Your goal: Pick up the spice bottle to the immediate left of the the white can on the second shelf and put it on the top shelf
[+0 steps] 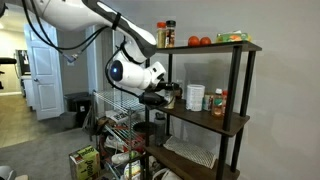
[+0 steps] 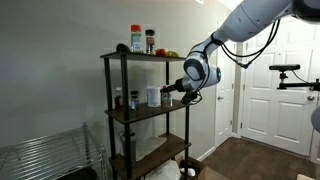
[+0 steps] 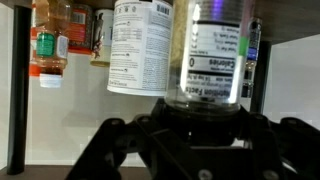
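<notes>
Black two-fingered claw point(image 3: 200, 118) of the white robot arm point(image 2: 252, 22), clenched on the spice bottle point(image 3: 215, 58), a small cylindrical jar with a white printed label. In the wrist view the jar fills the gap between the black fingers point(image 3: 108, 138). In both exterior views the claw point(image 1: 162, 95) point(image 2: 173, 92) reaches in from the side of the black metal-framed rack at the level of the second shelf point(image 1: 226, 123) point(image 2: 150, 113), a dark brown wooden board; there the jar itself is small but visible, and whether it rests on the board cannot be told.

Just beside the held jar stands the white can point(image 3: 140, 45) point(image 1: 195, 97) point(image 2: 153, 96), a plain upright cylinder with a text label, wider than the jar. Beyond the can, a red-capped bottle point(image 1: 218, 103) stands on the same board.

The top shelf point(image 1: 228, 47) point(image 2: 148, 57), the uppermost brown board, carries two spice jars point(image 1: 165, 35) point(image 2: 143, 41) and red round items point(image 1: 200, 41). A silver wire rack point(image 1: 115, 112) point(image 2: 45, 155) stands near the wooden rack.
</notes>
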